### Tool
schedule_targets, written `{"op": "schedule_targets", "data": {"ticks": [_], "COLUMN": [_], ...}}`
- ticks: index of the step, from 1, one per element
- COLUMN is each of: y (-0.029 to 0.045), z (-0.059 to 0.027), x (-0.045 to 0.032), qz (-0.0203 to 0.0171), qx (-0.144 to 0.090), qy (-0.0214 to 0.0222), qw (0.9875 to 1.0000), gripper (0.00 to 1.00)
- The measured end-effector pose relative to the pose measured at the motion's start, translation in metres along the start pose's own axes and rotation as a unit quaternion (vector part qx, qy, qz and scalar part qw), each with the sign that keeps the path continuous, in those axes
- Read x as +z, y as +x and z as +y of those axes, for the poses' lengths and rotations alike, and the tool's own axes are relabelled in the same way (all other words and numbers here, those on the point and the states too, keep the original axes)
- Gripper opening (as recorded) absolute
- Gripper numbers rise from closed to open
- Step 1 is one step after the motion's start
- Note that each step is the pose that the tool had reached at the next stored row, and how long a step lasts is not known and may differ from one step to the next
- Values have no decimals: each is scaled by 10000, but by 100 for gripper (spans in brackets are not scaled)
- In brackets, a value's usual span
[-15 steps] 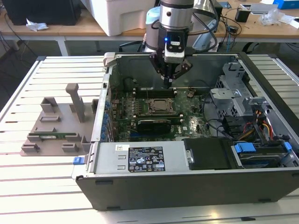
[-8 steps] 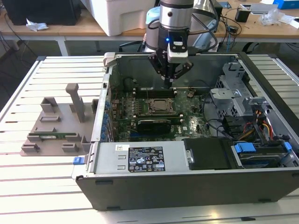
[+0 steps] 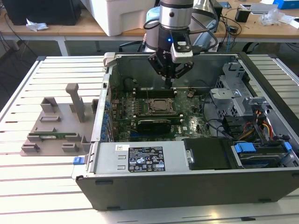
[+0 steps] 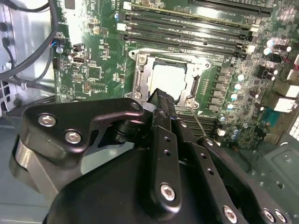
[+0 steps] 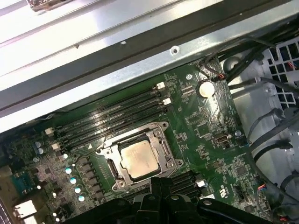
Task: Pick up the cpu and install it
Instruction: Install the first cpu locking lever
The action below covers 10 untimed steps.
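Note:
The cpu (image 5: 139, 159), a flat square chip with a silver-grey top, lies inside the metal socket frame (image 5: 161, 161) on the green motherboard (image 5: 205, 135). In the second wrist view the cpu (image 4: 169, 79) shows pale and square just beyond the fingertips. My gripper (image 3: 169, 84) hangs inside the open computer case, a little above the socket (image 3: 161, 106) and towards its back edge. Its black fingers (image 4: 161, 116) meet at their tips with nothing between them. The gripper (image 5: 161, 183) does not touch the chip.
The case walls (image 3: 110, 93) ring the board. A power supply (image 3: 140, 158) sits at the front, with drive bays and cables (image 3: 252, 135) on the exterior view's right. Memory slots (image 5: 112, 116) run beside the socket. A grey fixture (image 3: 56, 126) stands on the slatted table.

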<state>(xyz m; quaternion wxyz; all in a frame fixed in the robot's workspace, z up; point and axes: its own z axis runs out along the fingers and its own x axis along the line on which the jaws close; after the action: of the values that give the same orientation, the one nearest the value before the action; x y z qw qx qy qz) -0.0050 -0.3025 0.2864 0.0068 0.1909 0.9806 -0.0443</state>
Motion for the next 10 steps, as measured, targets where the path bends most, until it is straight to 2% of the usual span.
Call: {"op": "schedule_targets", "data": {"ticks": [2, 3, 5, 7, 10], "y": [0, 0, 0, 0, 0], "z": [0, 0, 0, 0, 0], "x": [0, 0, 0, 0, 0], "qz": [-32, -48, -77, -85, -107], "qx": [-374, -564, -907, -1007, -1263], "qy": [-11, -17, -27, -31, -39], "qw": [9993, 9984, 9958, 9949, 9919], "gripper": [11, 11, 11, 11, 11]}}
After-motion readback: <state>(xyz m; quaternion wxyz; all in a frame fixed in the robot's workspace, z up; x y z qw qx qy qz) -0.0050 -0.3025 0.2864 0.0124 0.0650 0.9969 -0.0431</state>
